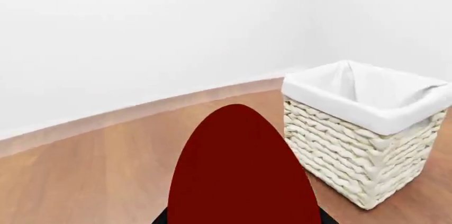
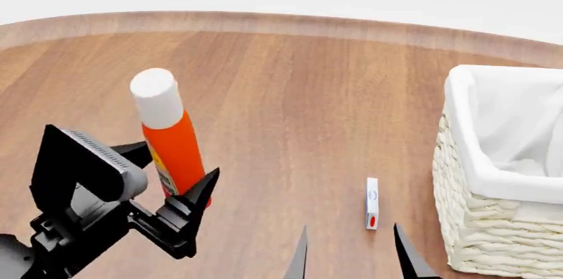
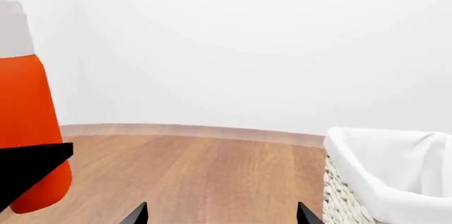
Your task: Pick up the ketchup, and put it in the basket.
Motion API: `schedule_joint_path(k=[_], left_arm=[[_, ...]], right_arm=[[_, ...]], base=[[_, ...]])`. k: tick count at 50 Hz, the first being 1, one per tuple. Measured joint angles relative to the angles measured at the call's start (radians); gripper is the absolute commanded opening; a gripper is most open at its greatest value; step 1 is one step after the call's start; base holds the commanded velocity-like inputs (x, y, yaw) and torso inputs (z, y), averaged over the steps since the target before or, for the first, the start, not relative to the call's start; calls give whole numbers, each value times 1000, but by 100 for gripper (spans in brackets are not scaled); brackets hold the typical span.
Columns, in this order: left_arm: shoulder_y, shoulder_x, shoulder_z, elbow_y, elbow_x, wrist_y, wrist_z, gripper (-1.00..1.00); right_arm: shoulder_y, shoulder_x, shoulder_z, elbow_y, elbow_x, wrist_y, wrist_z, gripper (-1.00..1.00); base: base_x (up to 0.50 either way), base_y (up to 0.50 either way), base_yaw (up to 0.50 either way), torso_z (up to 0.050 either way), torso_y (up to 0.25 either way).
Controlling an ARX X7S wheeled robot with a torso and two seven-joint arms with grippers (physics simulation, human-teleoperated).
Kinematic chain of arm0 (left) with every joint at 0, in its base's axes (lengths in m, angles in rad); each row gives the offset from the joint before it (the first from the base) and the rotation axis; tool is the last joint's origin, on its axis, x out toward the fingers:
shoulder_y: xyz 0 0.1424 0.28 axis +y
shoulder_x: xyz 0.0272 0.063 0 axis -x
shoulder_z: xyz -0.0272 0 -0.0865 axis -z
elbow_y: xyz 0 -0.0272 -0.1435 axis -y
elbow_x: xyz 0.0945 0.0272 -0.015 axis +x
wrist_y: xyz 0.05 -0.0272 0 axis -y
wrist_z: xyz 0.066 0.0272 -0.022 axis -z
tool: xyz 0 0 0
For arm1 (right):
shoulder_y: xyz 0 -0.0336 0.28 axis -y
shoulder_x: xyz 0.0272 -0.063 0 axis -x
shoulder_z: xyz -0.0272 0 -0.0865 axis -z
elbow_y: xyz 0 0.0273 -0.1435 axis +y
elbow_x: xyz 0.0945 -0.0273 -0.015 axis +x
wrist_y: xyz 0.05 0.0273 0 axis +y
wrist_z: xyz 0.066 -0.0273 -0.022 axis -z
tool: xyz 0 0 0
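While the ketchup (image 2: 173, 140) stands upright at the left of the head view, the left gripper (image 2: 171, 180) is clenched on its lower body — fingers either side. Smooth, slightly yielding plastic and a tall top-heavy shape suggest it could slip or tilt; a low-to-middle hold looks sound. At lower centre the right gripper (image 2: 352, 256) hangs released, the basket (image 2: 466, 160) at right.

Head view: high, looking forward and down over the wooden desk (image 2: 299, 94). Left wrist view: low, pressed close behind the ketchup (image 1: 240, 171), facing the basket (image 1: 367, 144). Right wrist view: low, level, sharing both objects.
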Motion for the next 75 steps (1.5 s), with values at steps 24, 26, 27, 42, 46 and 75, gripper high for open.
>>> schedule_joint_path(k=[24, 26, 27, 42, 46, 75], left_arm=[[-426, 121, 218, -577, 65, 92, 459, -100], [-453, 131, 240, -620, 76, 101, 494, -100], [-466, 136, 249, -639, 80, 104, 511, -100], [-574, 181, 354, -812, 121, 162, 695, -100], [-587, 191, 367, -854, 125, 182, 724, -100], [-617, 226, 401, -993, 126, 249, 809, -100]], right_arm=[[6, 0, -14, 36, 4, -19, -1, 100], [7, 0, -16, 42, 4, -22, -2, 100], [8, 0, -16, 44, 4, -23, -2, 100], [13, 10, -15, 22, 11, 4, 13, 100], [19, 14, 0, -25, 42, 65, 28, 100], [605, 510, -558, -379, 745, -22, 707, 100]], base=[[0, 0, 0, 0, 0], [0, 0, 0, 0, 0], [0, 0, 0, 0, 0], [0, 0, 0, 0, 1], [0, 0, 0, 0, 0], [0, 0, 0, 0, 0]])
